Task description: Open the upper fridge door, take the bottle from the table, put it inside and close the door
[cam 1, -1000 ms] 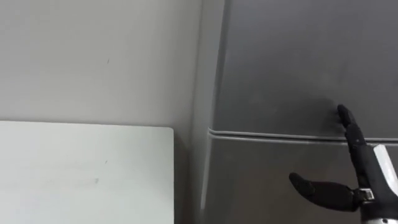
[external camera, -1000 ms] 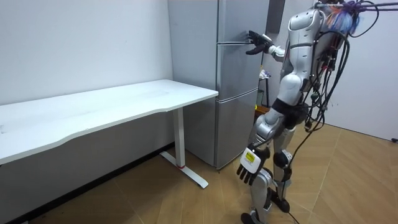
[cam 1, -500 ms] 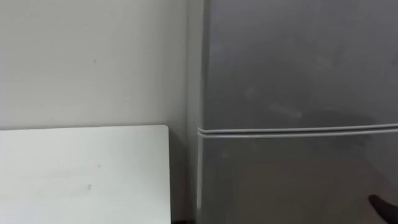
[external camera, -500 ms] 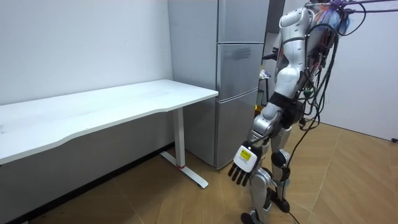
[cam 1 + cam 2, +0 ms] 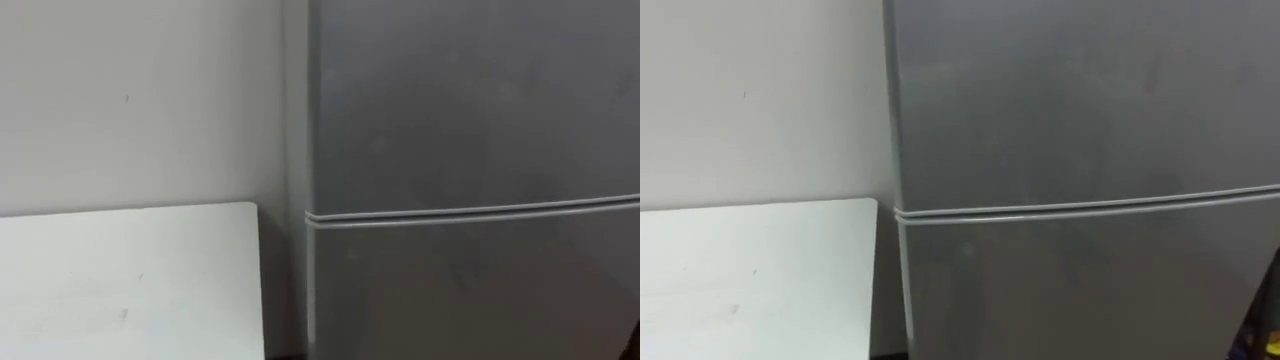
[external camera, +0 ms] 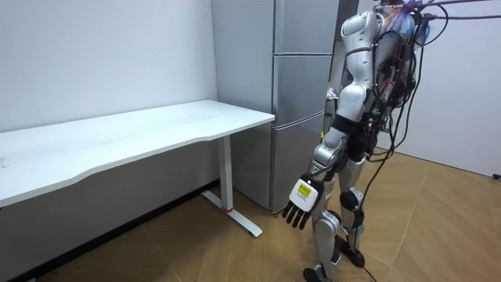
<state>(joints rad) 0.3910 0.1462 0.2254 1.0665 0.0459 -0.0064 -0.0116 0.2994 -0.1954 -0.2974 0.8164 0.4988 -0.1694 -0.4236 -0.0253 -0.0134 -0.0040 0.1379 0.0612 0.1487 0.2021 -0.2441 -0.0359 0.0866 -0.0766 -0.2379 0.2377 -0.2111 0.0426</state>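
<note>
The right robot hand, which a second before had been raised against the fridge [image 6: 301,102] at the seam [image 5: 470,212] between its doors, had come off the metal and dropped away toward the lower right of the eye view. Whether it was now clenched or released I could not tell. The head camera had swung too, so the fridge's edge sat further left in the frame.

In the room view the robot stood upright close before the fridge, right of centre. The left robot hand [image 6: 301,205] hung low beside its thigh, released, fingers spread, holding nothing.

The upper door [image 5: 470,100] and the lower door [image 5: 470,300] both lay shut and flush, the seam an even line across the middle right of the frame. The white table [image 5: 120,280] lay in the lower left. Where the bottle was could not be told: it was not in the left robot hand, and it may have stood behind the shut upper door.

The step looked like drawing back from that door. To do it well, the arm should sink straight down, clear of the door face, so that nothing catches and springs the seal. The seam should be checked for an even gap, and the hanging left robot hand kept off the table's corner as the body turns.
</note>
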